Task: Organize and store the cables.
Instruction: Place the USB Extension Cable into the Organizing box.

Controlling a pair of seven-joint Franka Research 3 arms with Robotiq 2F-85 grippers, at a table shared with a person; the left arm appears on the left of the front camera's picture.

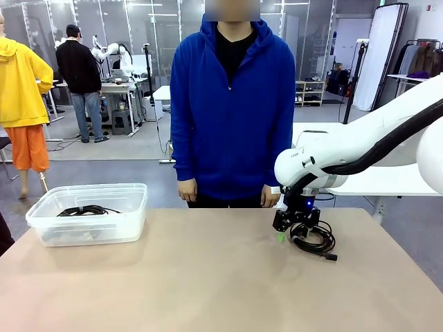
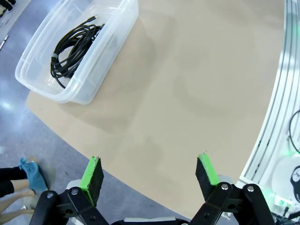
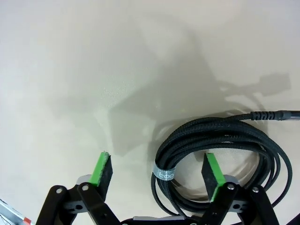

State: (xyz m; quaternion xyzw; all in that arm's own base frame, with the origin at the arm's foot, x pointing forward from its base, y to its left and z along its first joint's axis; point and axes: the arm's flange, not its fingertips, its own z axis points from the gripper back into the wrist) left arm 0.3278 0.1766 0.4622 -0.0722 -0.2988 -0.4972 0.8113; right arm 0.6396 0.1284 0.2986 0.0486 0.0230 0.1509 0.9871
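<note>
Right wrist view: right gripper (image 3: 157, 171) apart astride tied cable (image 3: 220, 154); left gripper (image 2: 151, 174) apart too.

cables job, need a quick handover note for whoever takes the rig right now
Right tool: open, low over the coiled cable on the table, one finger inside the coil, the other outside its left edge, straddling the tied side. Not gripped yet.
Left tool: open, empty, high above the table.
Done: one coiled cable lies in the clear bin at the table's left.
Left: close on the table cable, carry it to the bin, release.
The person stands at the far edge, hands down.
</note>
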